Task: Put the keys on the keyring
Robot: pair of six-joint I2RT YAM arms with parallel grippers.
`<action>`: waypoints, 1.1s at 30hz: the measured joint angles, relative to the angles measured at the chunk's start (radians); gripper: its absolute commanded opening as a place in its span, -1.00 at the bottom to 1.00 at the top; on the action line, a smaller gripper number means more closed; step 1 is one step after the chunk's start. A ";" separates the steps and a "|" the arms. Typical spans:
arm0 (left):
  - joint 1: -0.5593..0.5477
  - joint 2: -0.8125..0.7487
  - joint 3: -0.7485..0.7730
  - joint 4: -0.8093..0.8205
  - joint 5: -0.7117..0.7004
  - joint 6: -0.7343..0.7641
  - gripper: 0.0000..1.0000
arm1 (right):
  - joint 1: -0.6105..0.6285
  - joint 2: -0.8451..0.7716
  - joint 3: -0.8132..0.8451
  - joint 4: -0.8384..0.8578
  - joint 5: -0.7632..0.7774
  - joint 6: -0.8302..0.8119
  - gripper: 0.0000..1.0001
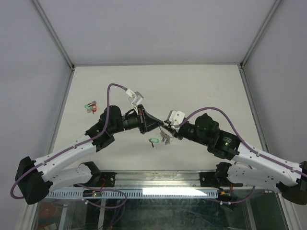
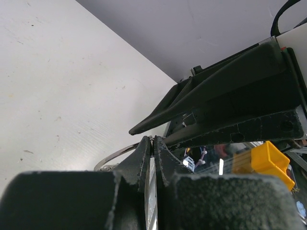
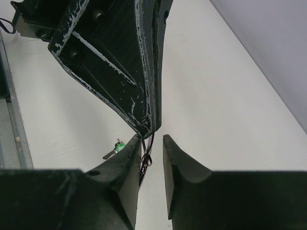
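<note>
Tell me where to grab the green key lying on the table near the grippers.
Pinch the green key by its plastic head, coming straight down from above. It lies flat on the table, so its thin blade, pointing toward the near edge, likely offers little to catch; the head is broader.

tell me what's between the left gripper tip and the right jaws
Right wrist view: the left gripper tip sits right at the open jaws of the right gripper; only a thin wire loop, apparently the keyring, hangs between.
</note>
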 measured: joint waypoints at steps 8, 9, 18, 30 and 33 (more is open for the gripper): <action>0.000 -0.016 0.000 -0.003 -0.025 0.000 -1.00 | 0.000 0.000 0.000 0.001 0.010 -0.007 -0.42; 0.000 -0.017 0.000 -0.003 -0.026 0.000 -1.00 | 0.000 0.000 0.000 0.001 0.010 -0.007 -0.43; 0.000 -0.018 0.002 -0.004 -0.026 0.000 -1.00 | 0.000 0.005 0.000 0.023 0.010 -0.007 -0.56; 0.000 -0.018 0.002 -0.013 -0.031 0.000 -1.00 | 0.000 0.018 0.000 0.036 0.010 -0.015 -0.51; 0.000 -0.018 0.004 -0.017 -0.033 0.000 -1.00 | 0.000 0.018 0.000 0.035 0.012 -0.017 -0.58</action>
